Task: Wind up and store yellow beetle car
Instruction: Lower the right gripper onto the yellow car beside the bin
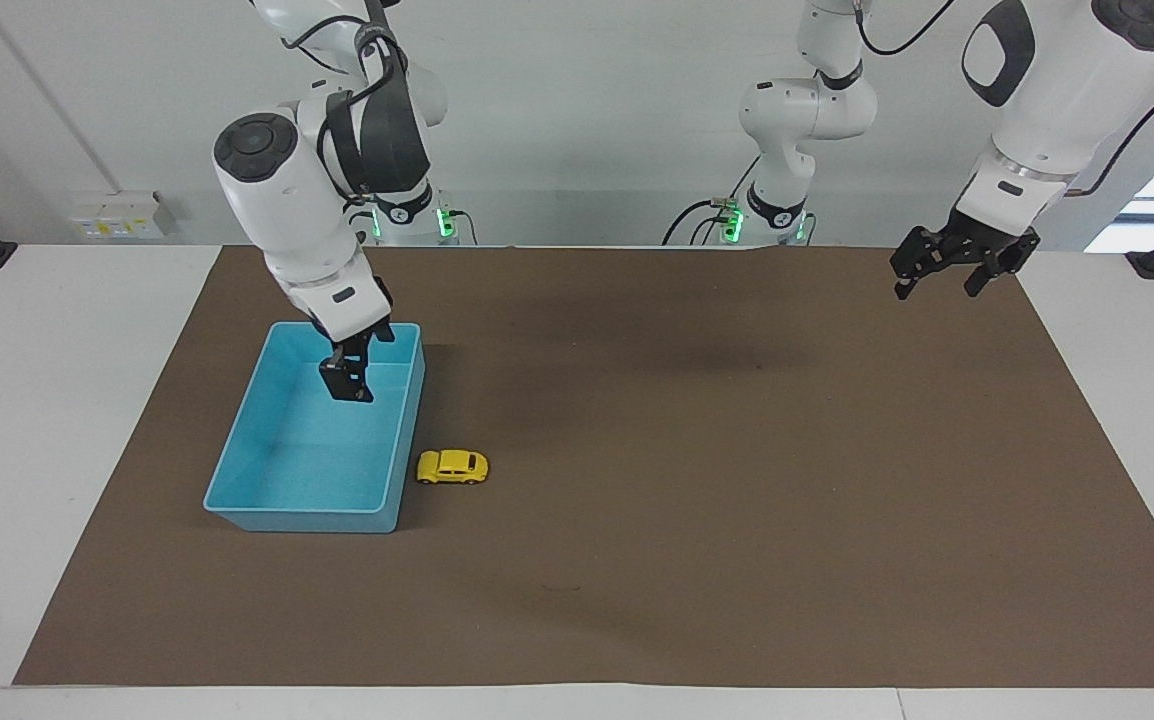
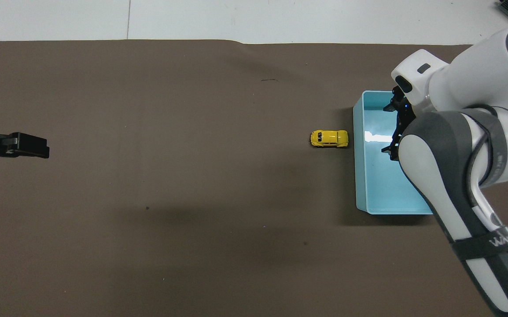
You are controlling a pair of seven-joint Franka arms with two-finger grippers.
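The yellow beetle car (image 1: 452, 467) is seen standing on its wheels on the brown mat (image 1: 697, 500), just beside the long wall of the blue bin (image 1: 237, 462) and outside it. No pincer touches it, so neither step of the task can be counted as done: the winding is judged not yet begun, and the storing is left as well (the bin holds nothing that can be seen).

The right pincer (image 1: 347, 383) is held over the bin, near the wall that the car stands beside; its fingers are taken to be apart, with nothing clamped between them. The left pincer (image 1: 949, 268) is held in the air above the mat at the left arm's end of the bench, well apart from the car, its fingers spread and empty.
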